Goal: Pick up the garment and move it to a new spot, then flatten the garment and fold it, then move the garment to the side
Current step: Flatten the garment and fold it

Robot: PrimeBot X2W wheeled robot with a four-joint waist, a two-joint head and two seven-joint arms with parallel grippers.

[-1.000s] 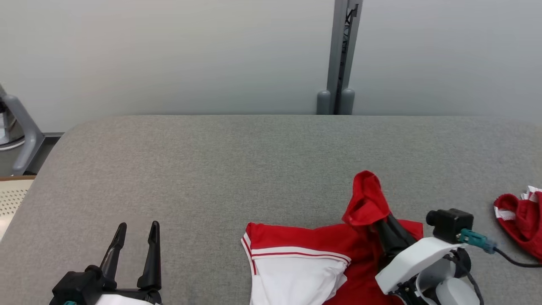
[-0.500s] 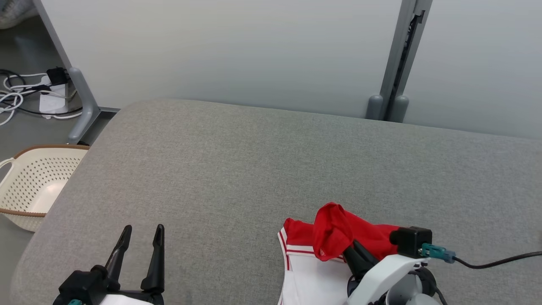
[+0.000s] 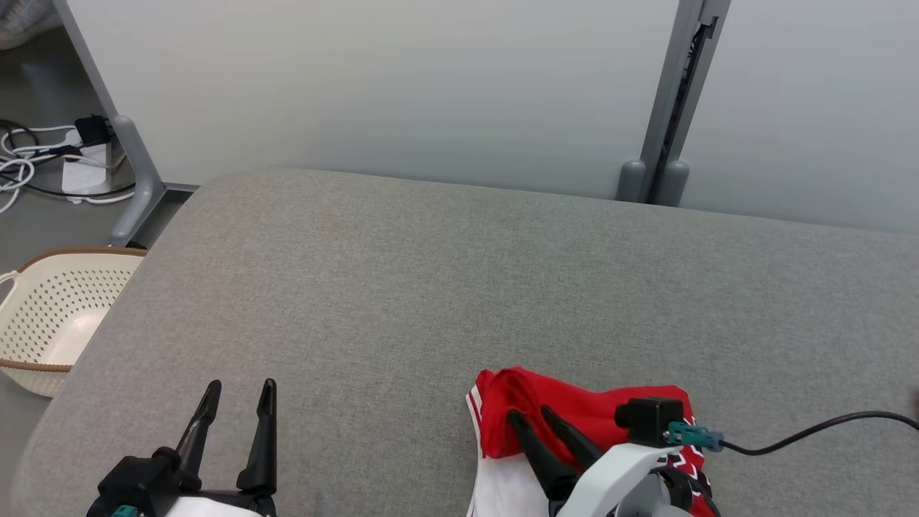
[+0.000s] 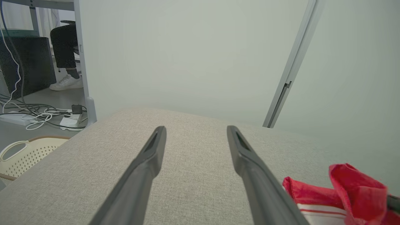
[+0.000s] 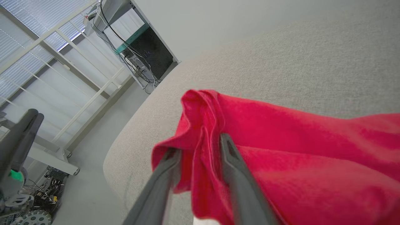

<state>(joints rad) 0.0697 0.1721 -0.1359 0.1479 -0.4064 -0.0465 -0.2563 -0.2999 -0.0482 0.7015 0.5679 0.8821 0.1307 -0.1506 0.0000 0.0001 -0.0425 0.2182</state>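
Grey fabric worktop [image 3: 402,287] before pale wall panels [image 3: 359,86], grey post [image 3: 664,108] between them. Garment [image 3: 574,402] at front edge, right of middle: red with a white striped part, bunched, resting on worktop.

Just changed: right gripper [image 3: 528,411], clamped a second ago on a raised red fold, now parted to a middling width. Fold no longer held up, sunk onto the pile; in right wrist view, slack between the fingers [image 5: 237,178], brushing both, not visibly pinched. Reads as a release. Means, by judgement, folding already under way: red part just laid over the white part. Whole head picture shifted too within that second: a camera turn to the left, no move of things.

Left gripper [image 3: 240,385] wide and empty, hovering over bare worktop well left of garment.

Around: cream perforated basket [image 3: 50,316] on floor [image 3: 29,222] off left edge; cables [image 3: 36,158] beyond it by a grey leg [image 3: 136,179]; far back in left wrist view, a person's shoe [image 4: 67,82].

In the way: only garment's own tangle. Red layer lapped over white part, near edge hidden under right arm. Likely risk: slack fold catching on a finger during pull-back and dragging the pile
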